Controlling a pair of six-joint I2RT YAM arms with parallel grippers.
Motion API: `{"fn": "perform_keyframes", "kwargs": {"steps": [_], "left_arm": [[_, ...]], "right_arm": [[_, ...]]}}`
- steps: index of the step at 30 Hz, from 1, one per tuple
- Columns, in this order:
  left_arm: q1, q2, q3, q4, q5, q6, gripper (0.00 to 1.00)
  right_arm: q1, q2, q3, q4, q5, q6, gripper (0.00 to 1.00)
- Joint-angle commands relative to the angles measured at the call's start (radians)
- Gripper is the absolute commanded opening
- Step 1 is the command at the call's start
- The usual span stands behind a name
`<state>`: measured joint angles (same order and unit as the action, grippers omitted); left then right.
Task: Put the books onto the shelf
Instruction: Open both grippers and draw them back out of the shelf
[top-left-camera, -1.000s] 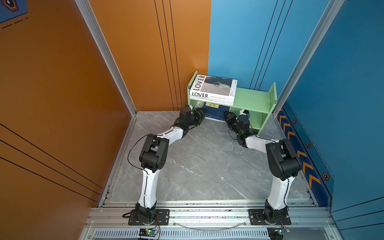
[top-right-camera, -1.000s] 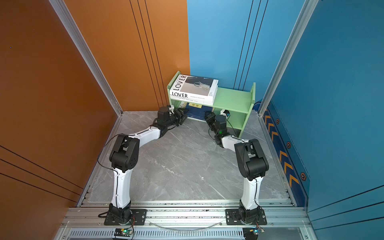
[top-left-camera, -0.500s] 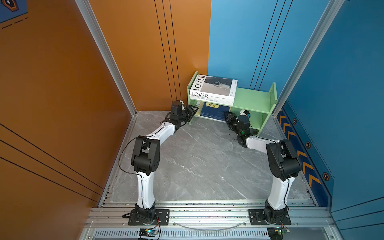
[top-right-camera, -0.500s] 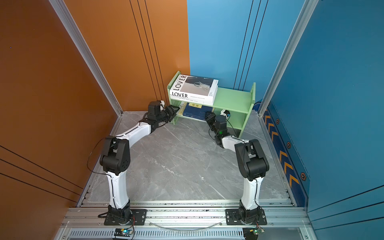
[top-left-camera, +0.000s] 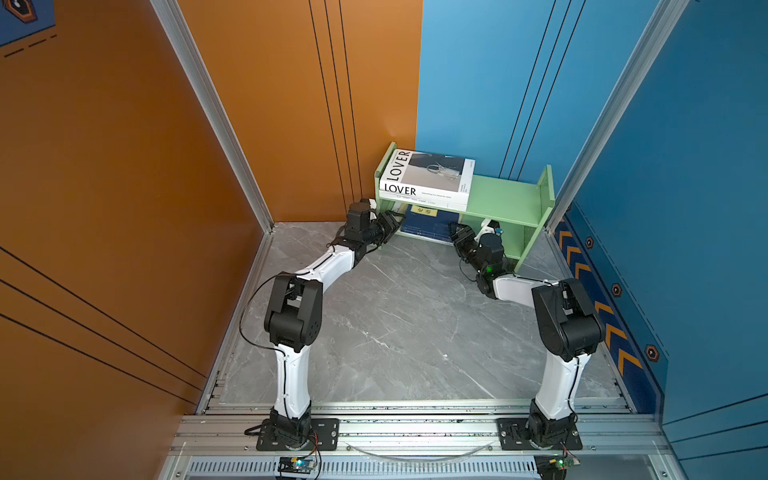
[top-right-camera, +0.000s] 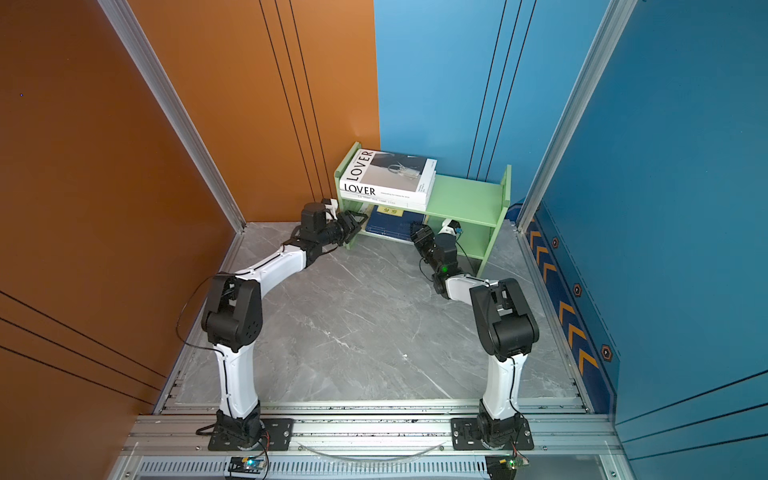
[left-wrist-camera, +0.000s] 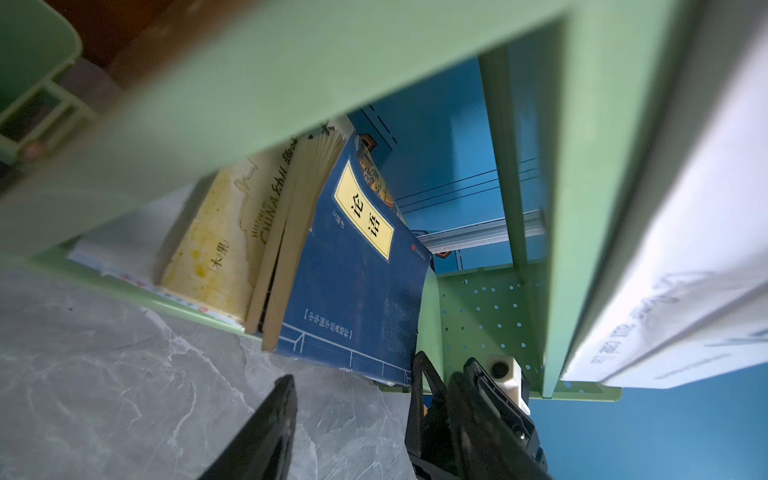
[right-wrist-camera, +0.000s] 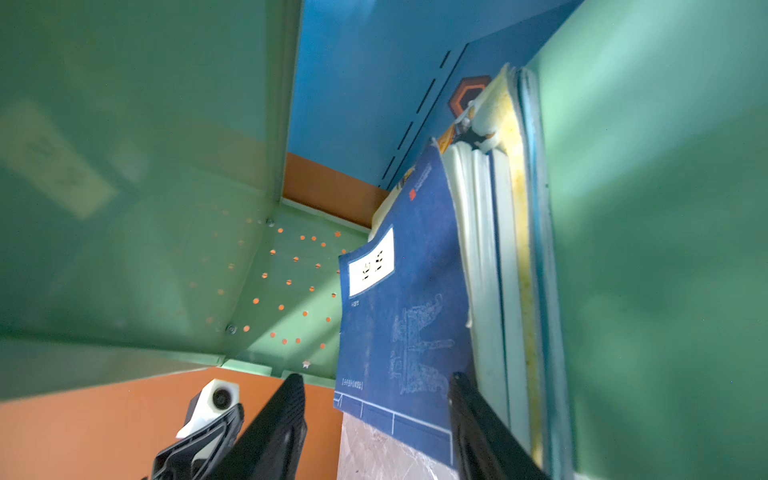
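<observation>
The light green shelf (top-left-camera: 505, 195) (top-right-camera: 465, 195) stands at the back of the floor. On its top tier the white "LOVER" book (top-left-camera: 432, 172) (top-right-camera: 390, 170) lies on a second white book (top-left-camera: 424, 200). The lower tier holds a stack of books with a navy book (top-left-camera: 432, 224) (left-wrist-camera: 353, 282) (right-wrist-camera: 399, 316) uppermost and a yellow book (left-wrist-camera: 224, 241) beneath; the navy one's corner overhangs the front edge. My left gripper (top-left-camera: 392, 220) (left-wrist-camera: 353, 399) is open and empty at the tier's left end. My right gripper (top-left-camera: 457, 230) (right-wrist-camera: 376, 399) is open, straddling the navy book's corner.
A small green cup (left-wrist-camera: 29, 62) hangs on the shelf's left end panel. The orange wall (top-left-camera: 270, 124) is close behind my left gripper, and the blue wall (top-left-camera: 478, 83) backs the shelf. Grey marble floor (top-left-camera: 395, 324) lies between the arms.
My left arm has moved slightly left and its gripper has stayed at the lower tier's left end. The right gripper's jaws have widened; that arm has stayed in place.
</observation>
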<state>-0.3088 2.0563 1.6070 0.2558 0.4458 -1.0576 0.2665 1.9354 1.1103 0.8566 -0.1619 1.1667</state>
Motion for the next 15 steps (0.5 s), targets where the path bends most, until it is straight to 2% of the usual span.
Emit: {"fn": "perform_keyframes", "kwargs": {"steps": [1, 7, 11, 15], "left_arm": [[0.002, -0.058, -0.045, 0.042, 0.028, 0.033, 0.61], [0.004, -0.126, -0.131, 0.065, 0.024, 0.052, 0.66], [0.004, -0.192, -0.206, 0.084, 0.009, 0.066, 0.68], [0.005, -0.291, -0.307, 0.119, -0.035, 0.082, 0.72]], "right_arm": [[-0.014, -0.014, -0.020, 0.126, -0.042, -0.007, 0.61], [-0.012, -0.064, -0.072, 0.158, -0.061, 0.008, 0.64], [-0.006, -0.111, -0.148, 0.169, -0.021, 0.022, 0.66], [0.002, -0.171, -0.206, 0.152, -0.012, 0.021, 0.73]]}}
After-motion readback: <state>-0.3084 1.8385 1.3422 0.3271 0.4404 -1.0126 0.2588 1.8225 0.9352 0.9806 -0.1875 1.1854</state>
